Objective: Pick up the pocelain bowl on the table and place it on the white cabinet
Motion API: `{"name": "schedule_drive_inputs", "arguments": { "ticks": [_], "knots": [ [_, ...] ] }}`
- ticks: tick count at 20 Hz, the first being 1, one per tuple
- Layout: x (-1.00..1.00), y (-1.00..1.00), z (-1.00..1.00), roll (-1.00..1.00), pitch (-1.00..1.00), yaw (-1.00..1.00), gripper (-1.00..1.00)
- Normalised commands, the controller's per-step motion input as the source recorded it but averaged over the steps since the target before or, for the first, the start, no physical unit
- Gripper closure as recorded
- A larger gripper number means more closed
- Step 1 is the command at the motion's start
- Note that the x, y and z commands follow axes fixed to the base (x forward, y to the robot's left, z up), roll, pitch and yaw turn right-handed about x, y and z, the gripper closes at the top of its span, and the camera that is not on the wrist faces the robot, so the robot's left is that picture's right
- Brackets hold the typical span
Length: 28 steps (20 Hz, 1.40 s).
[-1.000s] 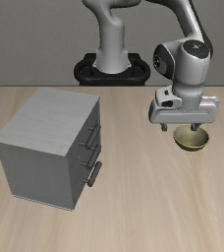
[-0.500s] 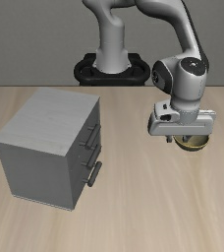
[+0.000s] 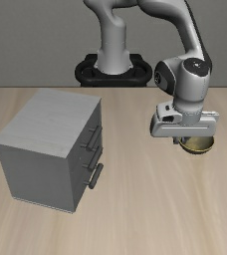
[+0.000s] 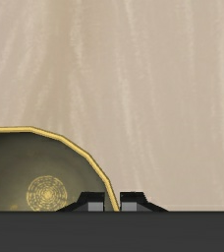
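Porcelain bowl (image 3: 198,147) lies half hidden under the jaws pinching its rim.

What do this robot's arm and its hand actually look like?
The arm is glossy white, built of rounded tube segments with dark grey at the joints, on a black base. Its gripper is a pale grey boxy block with two small dark fingertips.

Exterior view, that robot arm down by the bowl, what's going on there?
The arm's gripper is down at the porcelain bowl on the table, at the exterior view's right. In the wrist view its fingertips pinch the bowl's rim from both sides. The bowl looks to be resting on the table, not yet lifted. The white cabinet it is meant for stands apart, at the exterior view's left.
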Motion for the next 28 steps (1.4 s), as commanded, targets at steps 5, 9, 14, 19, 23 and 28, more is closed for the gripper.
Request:
{"name": "schedule_drive_inputs", "arguments": {
  "ticks": [5, 9, 14, 19, 23, 28],
  "knots": [
    [0.00, 0.00, 1.00, 0.00, 0.00, 0.00, 1.00],
    [0.00, 0.00, 1.00, 0.00, 0.00, 0.00, 1.00],
    [0.00, 0.00, 1.00, 0.00, 0.00, 0.00, 1.00],
    [0.00, 0.00, 1.00, 0.00, 0.00, 0.00, 1.00],
    [0.00, 0.00, 1.00, 0.00, 0.00, 0.00, 1.00],
    [0.00, 0.00, 1.00, 0.00, 0.00, 0.00, 1.00]
  ]
}}
